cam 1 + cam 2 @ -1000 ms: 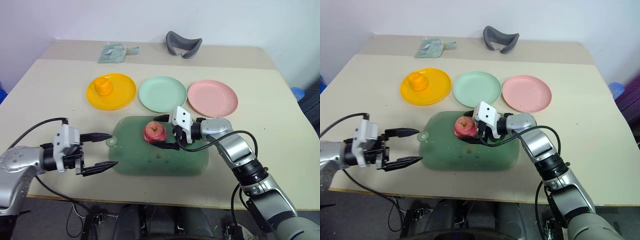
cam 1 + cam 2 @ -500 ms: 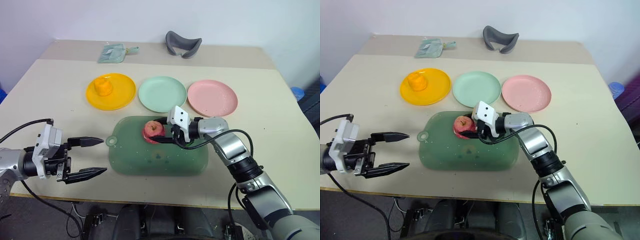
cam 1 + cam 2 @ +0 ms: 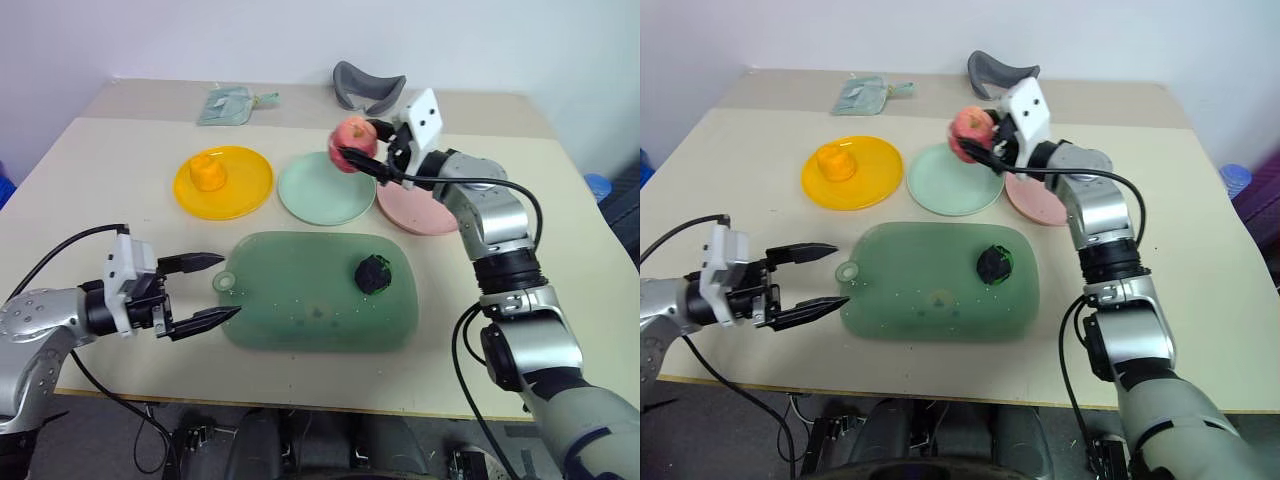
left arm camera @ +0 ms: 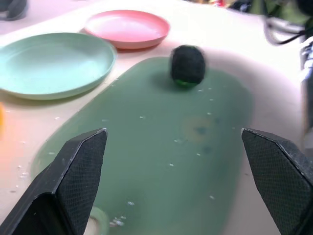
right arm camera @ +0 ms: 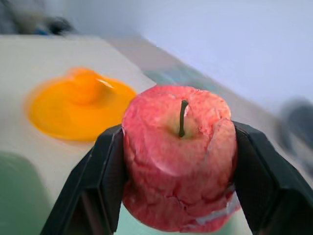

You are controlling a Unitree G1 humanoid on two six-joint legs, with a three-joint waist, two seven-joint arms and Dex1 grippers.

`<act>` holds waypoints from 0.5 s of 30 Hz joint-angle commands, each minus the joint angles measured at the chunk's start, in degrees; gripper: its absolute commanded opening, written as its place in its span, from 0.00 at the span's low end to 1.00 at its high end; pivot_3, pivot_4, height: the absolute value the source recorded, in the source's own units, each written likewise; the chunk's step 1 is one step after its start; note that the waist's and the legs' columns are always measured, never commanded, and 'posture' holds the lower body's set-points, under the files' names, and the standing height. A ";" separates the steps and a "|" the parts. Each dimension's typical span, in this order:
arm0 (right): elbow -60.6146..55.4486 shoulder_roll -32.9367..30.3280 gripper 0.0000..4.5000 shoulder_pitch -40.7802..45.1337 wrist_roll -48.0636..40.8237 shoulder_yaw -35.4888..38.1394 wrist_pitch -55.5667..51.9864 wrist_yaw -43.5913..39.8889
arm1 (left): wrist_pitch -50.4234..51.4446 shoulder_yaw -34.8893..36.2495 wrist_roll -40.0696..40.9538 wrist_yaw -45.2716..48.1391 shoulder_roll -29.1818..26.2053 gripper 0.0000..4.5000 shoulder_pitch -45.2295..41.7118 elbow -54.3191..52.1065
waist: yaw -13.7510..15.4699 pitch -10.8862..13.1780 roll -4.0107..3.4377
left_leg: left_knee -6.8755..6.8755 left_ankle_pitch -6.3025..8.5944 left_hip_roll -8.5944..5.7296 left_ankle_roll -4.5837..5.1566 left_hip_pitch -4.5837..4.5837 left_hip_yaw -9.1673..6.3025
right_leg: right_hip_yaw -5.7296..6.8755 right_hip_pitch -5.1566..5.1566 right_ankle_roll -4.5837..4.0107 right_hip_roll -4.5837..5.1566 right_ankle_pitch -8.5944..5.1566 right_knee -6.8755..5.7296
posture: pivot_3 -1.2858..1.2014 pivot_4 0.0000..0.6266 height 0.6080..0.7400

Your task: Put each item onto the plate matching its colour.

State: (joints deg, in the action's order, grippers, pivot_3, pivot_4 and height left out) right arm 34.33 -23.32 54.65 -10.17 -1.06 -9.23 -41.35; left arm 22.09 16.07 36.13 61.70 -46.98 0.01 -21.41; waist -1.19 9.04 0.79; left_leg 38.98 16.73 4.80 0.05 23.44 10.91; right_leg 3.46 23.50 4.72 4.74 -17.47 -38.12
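One of the three items looked settled: the yellow-orange fruit [image 3: 207,171] sat on the yellow plate [image 3: 245,190] at the far left of the row; the apple [image 3: 351,131] was held off the table, pinched between the two fingers of the right gripper [image 3: 368,156], above the mint green plate [image 3: 315,195], so its delivery to the pink plate was judged under way but not done; the dark green ball [image 3: 374,271] lay on the right part of the translucent green tray [image 3: 290,310], untouched, with the mint green plate bare; the left gripper [image 3: 205,292] hung with its fingers spread wide and nothing between them, just beside the tray's near-left corner.

The right arm covered much of the pink plate; the apple was not over its rim.
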 commanded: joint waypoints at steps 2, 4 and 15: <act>11.97 -2.31 0.54 5.36 2.47 2.92 6.56 3.74 | -0.50 -1.76 -1.13 -2.25 0.87 1.00 -2.04 -1.43 | -0.41 0.07 -0.12 | -0.03 0.00 0.01 0.00 0.00 -0.01 | -0.05 0.06 0.00 -0.01 0.00 -0.02 | 0.52 0.24 1.00; 18.48 -2.66 0.54 6.83 3.16 3.58 8.59 5.61 | -0.66 -2.50 -1.71 -2.93 1.11 1.00 -2.52 -1.37 | -1.12 0.09 -0.15 | -0.07 -0.01 0.02 0.00 0.00 0.01 | -0.09 0.11 0.00 -0.02 0.00 -0.03 | 0.52 0.24 1.00; 30.88 -3.11 0.99 9.53 5.04 4.81 14.01 7.26 | -1.90 -2.28 -1.66 -2.43 1.22 1.00 -2.07 -0.87 | -1.56 0.19 -0.32 | -0.10 -0.02 0.04 -0.02 0.00 0.02 | -0.13 0.11 0.01 -0.03 0.00 -0.02 | 0.52 0.24 1.00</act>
State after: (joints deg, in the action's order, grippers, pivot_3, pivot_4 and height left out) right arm 66.46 -25.48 61.58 -4.84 2.42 2.88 -34.08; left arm 21.37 12.53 34.25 59.08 -45.84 -2.36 -21.34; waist -2.75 9.23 0.47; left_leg 38.88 16.71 4.84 0.03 23.44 10.93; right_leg 3.33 23.61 4.74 4.71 -17.46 -38.14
